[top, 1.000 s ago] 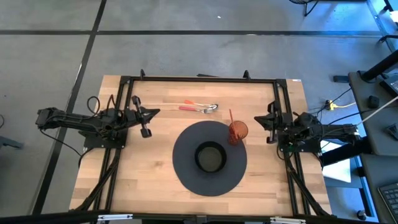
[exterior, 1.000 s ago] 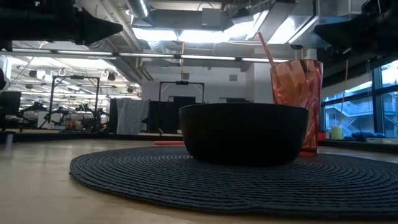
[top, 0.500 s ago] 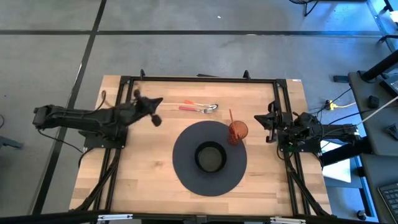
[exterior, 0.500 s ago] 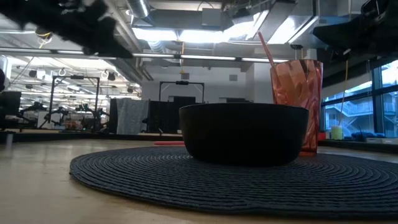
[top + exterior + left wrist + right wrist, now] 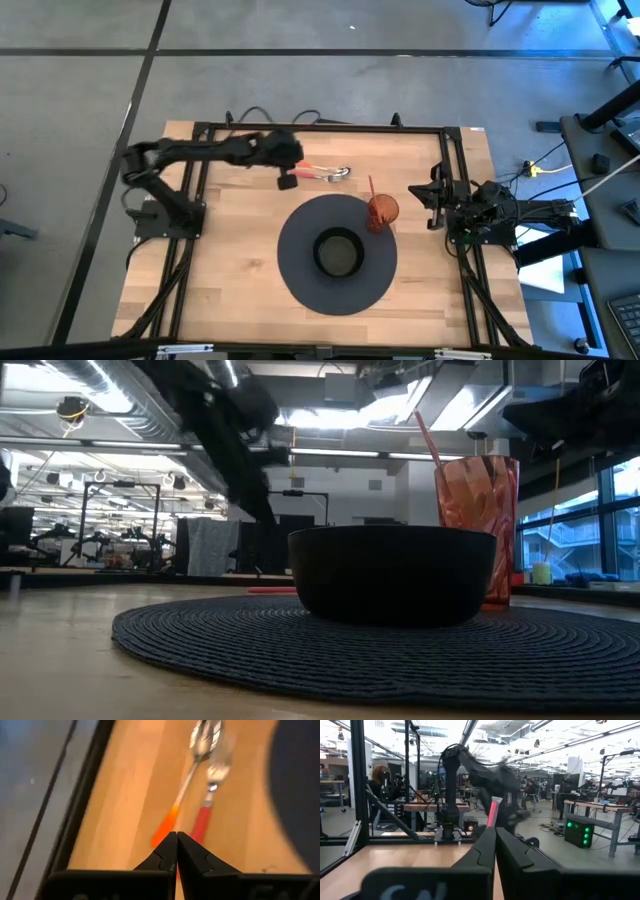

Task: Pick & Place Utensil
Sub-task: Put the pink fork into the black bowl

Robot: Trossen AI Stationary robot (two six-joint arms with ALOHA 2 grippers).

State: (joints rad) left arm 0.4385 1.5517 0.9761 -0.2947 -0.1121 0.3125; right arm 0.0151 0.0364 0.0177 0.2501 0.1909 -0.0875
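Two utensils lie flat on the wooden table at the far middle: a spoon with an orange handle and a fork with a red handle, side by side. My left gripper is shut and empty, above the table just left of their handle ends; its fingertips point at them. A black bowl sits on a dark round mat, with a red cup holding a straw at the mat's far right. My right gripper is shut, waiting at the table's right edge.
Black frame rails run along the table's far, left and right sides. The bowl and the cup stand near the middle in the low view. Bare wood lies left of the mat and at the near edge.
My left arm has swung from the table's left edge toward the far middle, reaching the handle ends of the spoon and fork. Its fingers have stayed shut. The utensils, bowl and cup have not moved.
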